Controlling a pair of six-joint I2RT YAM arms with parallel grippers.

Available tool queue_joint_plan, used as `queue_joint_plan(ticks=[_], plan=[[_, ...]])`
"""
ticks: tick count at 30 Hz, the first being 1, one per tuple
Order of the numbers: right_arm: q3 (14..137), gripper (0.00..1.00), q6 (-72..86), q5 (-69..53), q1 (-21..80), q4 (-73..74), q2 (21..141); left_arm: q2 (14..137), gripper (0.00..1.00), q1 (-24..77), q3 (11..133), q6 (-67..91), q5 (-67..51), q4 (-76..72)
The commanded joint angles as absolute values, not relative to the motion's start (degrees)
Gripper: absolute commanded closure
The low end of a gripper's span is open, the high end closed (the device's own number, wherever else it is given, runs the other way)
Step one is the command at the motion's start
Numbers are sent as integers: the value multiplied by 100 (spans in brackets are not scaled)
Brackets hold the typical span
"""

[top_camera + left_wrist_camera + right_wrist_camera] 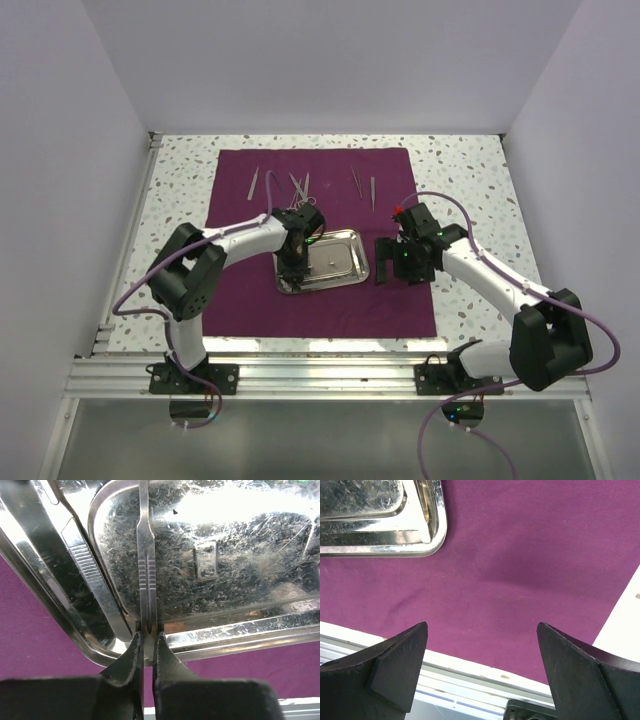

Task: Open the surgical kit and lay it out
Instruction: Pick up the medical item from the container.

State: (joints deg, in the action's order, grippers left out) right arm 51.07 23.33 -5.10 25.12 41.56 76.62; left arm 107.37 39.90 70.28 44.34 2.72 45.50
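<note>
Step in hand: I am extracting an instrument from the steel tray (345, 262), centred on the spread purple wrap (240, 300). Left claw (148, 642) pinches the thin handle (146, 570) at the rim. Right claw (482, 670) hangs wide, empty. Next: lift clear, lay beside the others.

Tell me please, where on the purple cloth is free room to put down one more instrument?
Free: the cloth strip between the tray and the near edge, and the right part under the open right hand. Crowded: the far edge, where instruments lie in a row.
</note>
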Motion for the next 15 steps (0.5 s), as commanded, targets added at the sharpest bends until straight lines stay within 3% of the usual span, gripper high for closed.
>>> queue_joint_plan(ticks=[1, 8, 15], plan=[[5089, 5, 2312, -519, 2505, 4087, 7532, 11206, 100, 4034, 6820, 4369, 334, 4491], [5106, 5, 2268, -448, 2505, 4140, 7532, 10952, 100, 4034, 7706, 4132, 334, 5035], [5177, 5, 2250, -404, 2496, 4140, 7646, 10845, 100, 3947, 9559, 3736, 667, 5879]])
